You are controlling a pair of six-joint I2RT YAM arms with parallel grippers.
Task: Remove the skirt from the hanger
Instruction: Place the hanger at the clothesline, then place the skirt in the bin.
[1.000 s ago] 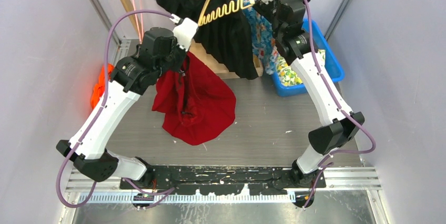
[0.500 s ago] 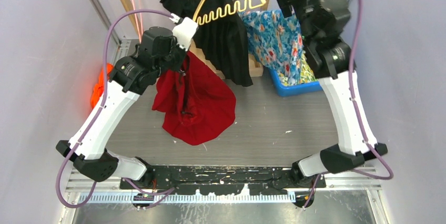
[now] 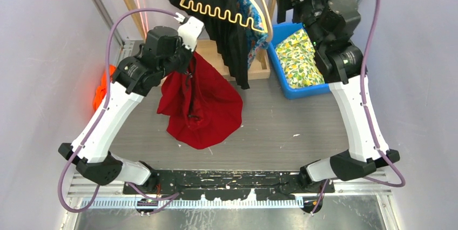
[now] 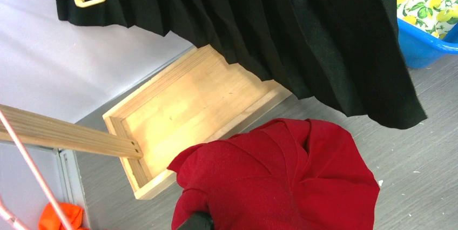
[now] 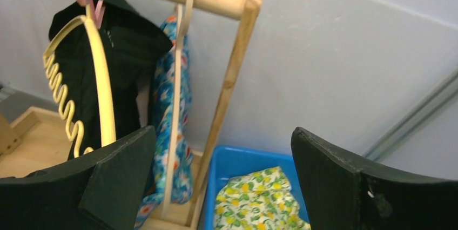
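Note:
The red skirt (image 3: pixel 201 106) hangs bunched from my left gripper (image 3: pixel 187 68), which is shut on its upper edge; its lower part rests on the grey table. In the left wrist view the red cloth (image 4: pixel 281 181) covers the jaws and only one dark fingertip (image 4: pixel 195 222) shows. The yellow hanger (image 3: pixel 227 17) with its wavy bar hangs bare on the rack, in front of a black pleated skirt (image 3: pixel 233 44). My right gripper (image 3: pixel 289 2) is open and holds nothing, raised to the right of the hanger (image 5: pixel 103 95). Its own view shows it (image 5: pixel 221 149) above the bin.
A blue floral garment (image 5: pixel 172 106) hangs on a wooden hanger beside the black skirt (image 5: pixel 124 46). The rack's wooden base tray (image 4: pixel 189 106) lies behind the red skirt. A blue bin (image 3: pixel 293 93) with lemon-print cloth (image 3: pixel 298 57) stands at right. Something orange (image 3: pixel 102 87) lies by the left wall.
My right gripper has drawn away to the right and upward from the yellow hanger. The hanger and the floral garment have swung back left to the rack. The left arm stays still.

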